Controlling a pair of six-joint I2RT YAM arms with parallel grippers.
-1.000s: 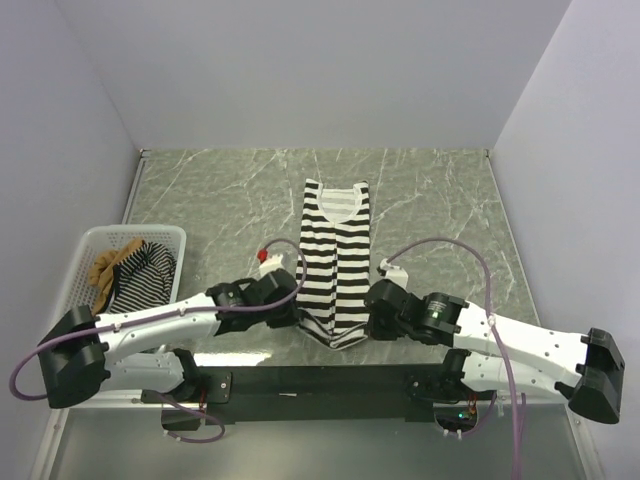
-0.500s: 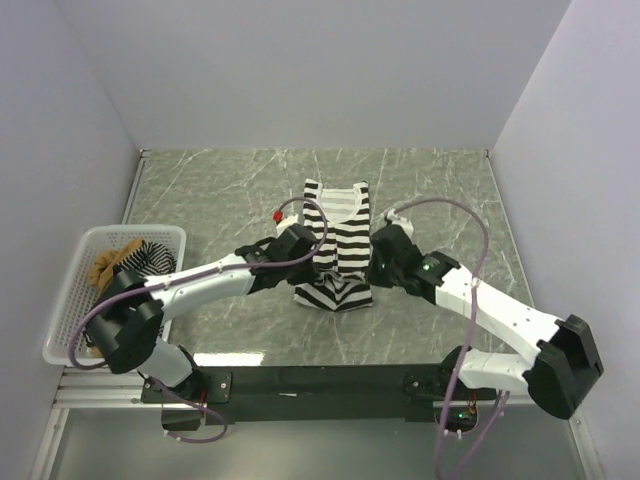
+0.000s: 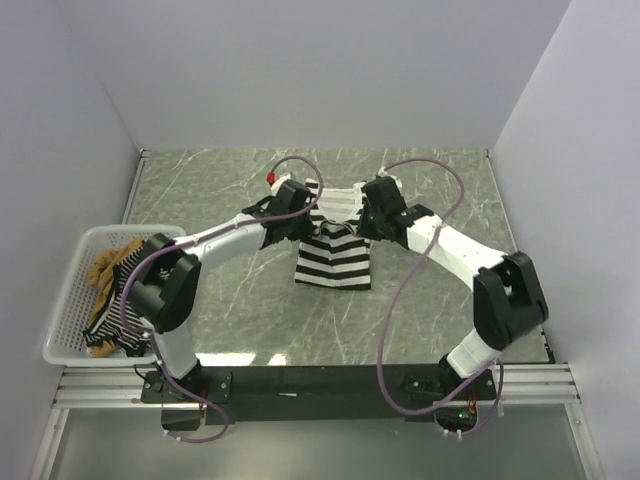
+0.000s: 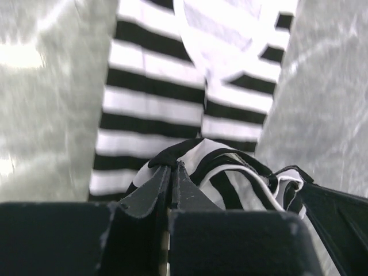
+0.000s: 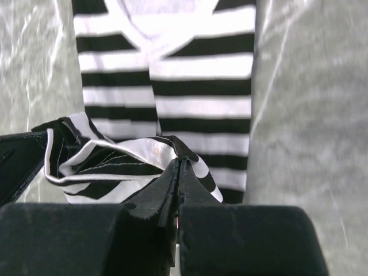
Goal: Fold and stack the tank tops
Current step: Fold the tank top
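Observation:
The wide-striped black-and-white tank top (image 3: 334, 255) lies mid-table, its bottom hem lifted and carried back over its upper half. My left gripper (image 3: 304, 222) is shut on the hem's left corner (image 4: 167, 160). My right gripper (image 3: 366, 222) is shut on the hem's right corner (image 5: 181, 150). The neckline shows ahead in the left wrist view (image 4: 218, 34) and the right wrist view (image 5: 167, 14). The thin-striped top (image 3: 125, 290) and the tan-brown top (image 3: 108, 267) lie in the basket.
A white mesh basket (image 3: 95, 238) stands at the table's left edge. White walls close in the marble table (image 3: 440, 190) at the back and both sides. A black rail (image 3: 320, 382) runs along the near edge.
Both grippers have carried the bottom hem from the near end of the top back toward its neckline, folding the top over itself. Both arms are now stretched far out.

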